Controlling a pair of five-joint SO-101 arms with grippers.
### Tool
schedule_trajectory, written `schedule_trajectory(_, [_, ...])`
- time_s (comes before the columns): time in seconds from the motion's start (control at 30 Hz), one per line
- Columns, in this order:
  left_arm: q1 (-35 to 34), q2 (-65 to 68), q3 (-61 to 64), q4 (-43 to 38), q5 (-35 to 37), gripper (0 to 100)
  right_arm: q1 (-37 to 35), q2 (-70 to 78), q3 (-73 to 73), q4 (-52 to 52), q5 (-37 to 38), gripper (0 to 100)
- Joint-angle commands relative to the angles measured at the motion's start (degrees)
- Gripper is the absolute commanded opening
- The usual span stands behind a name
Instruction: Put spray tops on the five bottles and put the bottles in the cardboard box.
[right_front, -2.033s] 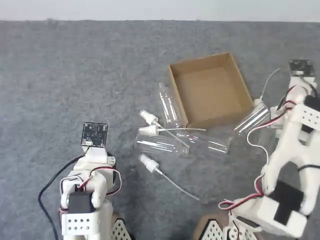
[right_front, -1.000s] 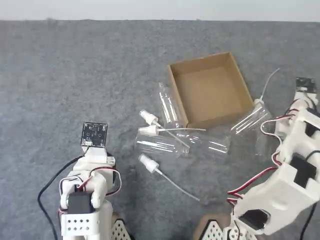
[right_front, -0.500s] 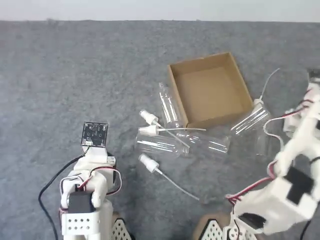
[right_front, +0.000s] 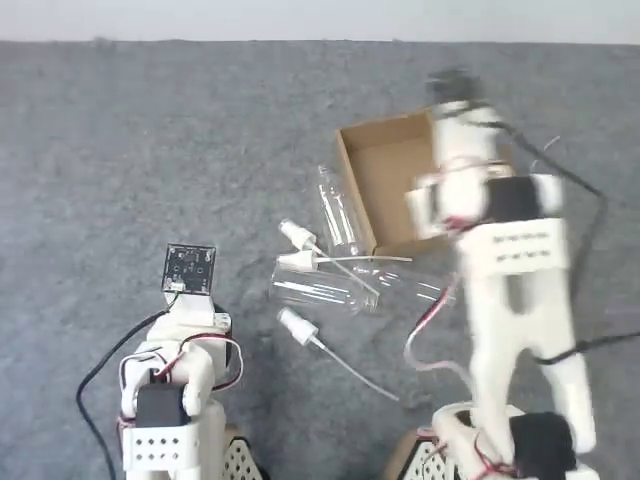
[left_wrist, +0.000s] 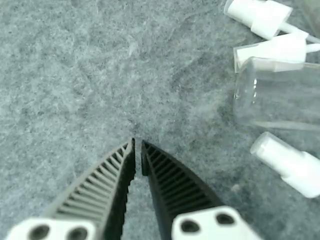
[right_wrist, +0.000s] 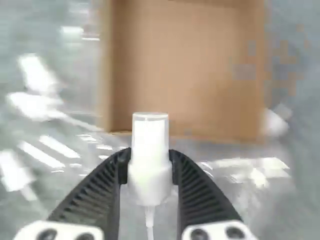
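A: Nearest you, your left gripper holds nothing. Its jaws are all but closed, low over the grey carpet.

B: Your right gripper is clamped on a white spray top, which lies roughly level, head pointing away from you, with its thin tube back toward you.

A: Just past your left gripper lies a clear bottle on its side. Its open mouth is turned away from that gripper, and its long axis runs side to side across the table.

B: So your right arm is the nearer one to that mouth, I'd judge. The top you hold lies roughly level, as the bottle does. You would need to turn one or the other before they line up.

A: Three loose spray tops lie near the base end, one on your side and two beyond.

B: Farther out, a second bottle lies beside the cardboard box, along its left wall, with its long axis running away from you. I can't tell if they touch.

A: The box sits straight ahead of your right gripper, open, with no bottle in it yet.
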Motion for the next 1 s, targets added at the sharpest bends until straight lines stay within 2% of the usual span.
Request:
schedule_trajectory(0.0, [-0.4,-1.1,-0.5,0.3,-0.4,1,-14.5,0.0,-1.4,-4.8,-2.6,0.9])
schedule_trajectory(0.13, [-0.4,-1.1,-0.5,0.3,-0.4,1,-21.3,8.2,-1.8,-11.6,-2.5,0.9])
schedule_trajectory(0.27, [-0.4,-1.1,-0.5,0.3,-0.4,1,-25.0,18.9,-4.2,-17.3,-2.5,0.9])
schedule_trajectory(0.5, [-0.4,-1.1,-0.5,0.3,-0.4,1,-26.0,34.2,-13.1,-15.2,-2.3,1.4])
schedule_trajectory(0.77, [-0.4,-1.1,-0.5,0.3,-0.4,1,-28.3,39.6,-14.9,-14.3,-2.3,16.9])
schedule_trajectory(0.97, [-0.4,-1.1,-0.5,0.3,-0.4,1,-28.7,39.4,-16.9,-11.1,-2.2,24.0])
